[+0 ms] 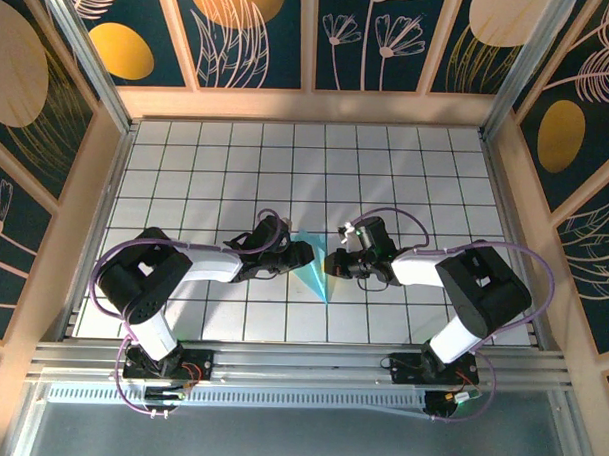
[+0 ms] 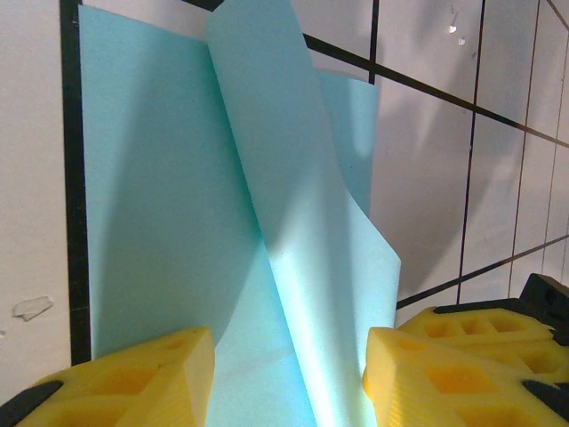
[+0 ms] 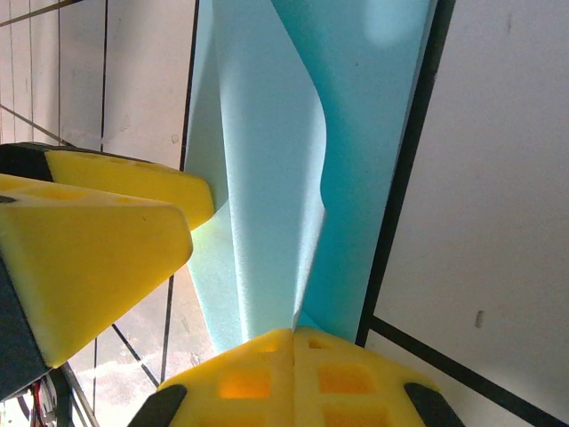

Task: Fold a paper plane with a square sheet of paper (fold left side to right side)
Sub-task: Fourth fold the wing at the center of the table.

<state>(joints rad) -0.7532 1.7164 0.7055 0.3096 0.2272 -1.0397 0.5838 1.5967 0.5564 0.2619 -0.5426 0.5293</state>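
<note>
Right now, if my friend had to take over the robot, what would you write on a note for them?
Left gripper: open, one finger on each side of the blue paper.
Right gripper: shut, and it looks pinched on the edge of the raised flap.
Paper: lying on the grid table between the two grippers, already creased to a pointed shape.
Done: the first folds.
Left: probably lay the raised flap over, press it flat, then finish the plane.
</note>
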